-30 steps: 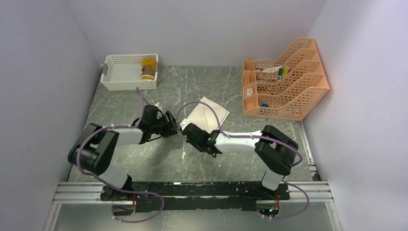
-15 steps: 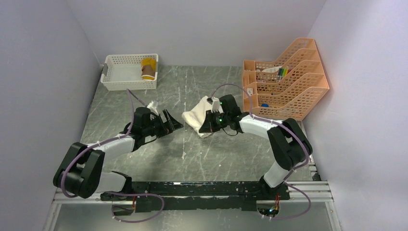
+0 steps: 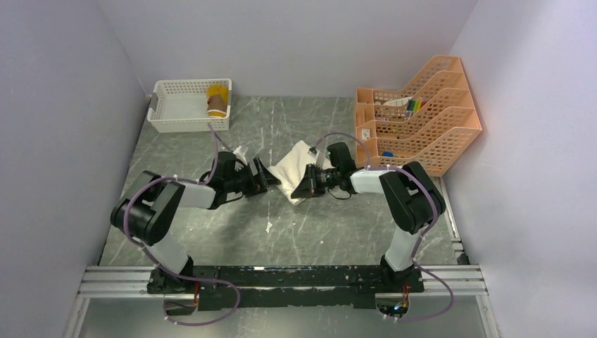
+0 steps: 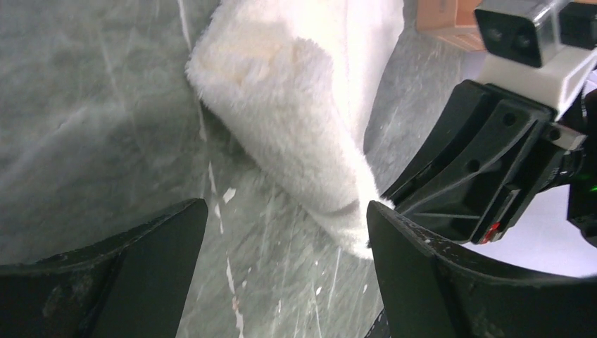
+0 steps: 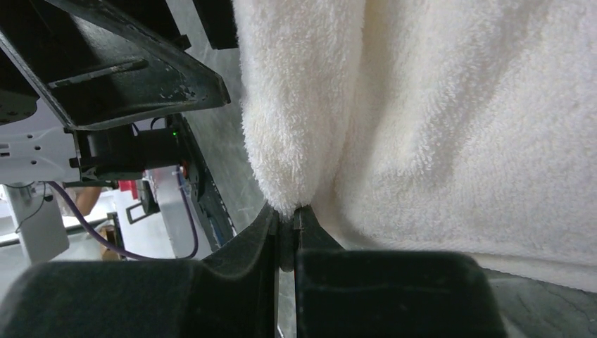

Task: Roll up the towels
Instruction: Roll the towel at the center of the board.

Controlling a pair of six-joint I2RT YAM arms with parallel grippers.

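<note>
The cream towel (image 3: 292,167) lies partly folded in the middle of the table; it also shows in the left wrist view (image 4: 303,120) and the right wrist view (image 5: 436,120). My right gripper (image 3: 304,184) is shut on the towel's near folded edge (image 5: 287,204). My left gripper (image 3: 266,177) is open, just left of the towel, jaws wide with the towel's corner between them (image 4: 285,232) and nothing gripped. The mustard-yellow and brown towel (image 3: 217,100) sits rolled in the white basket (image 3: 176,121) at the back left.
An orange lattice file organiser (image 3: 415,120) with small items stands at the back right. Grey walls close in on both sides. The two grippers are very close together; the right gripper shows in the left wrist view (image 4: 486,162).
My left gripper moved right toward the towel's left corner. My right gripper stayed on the towel, which has flattened a little since half a second ago.
</note>
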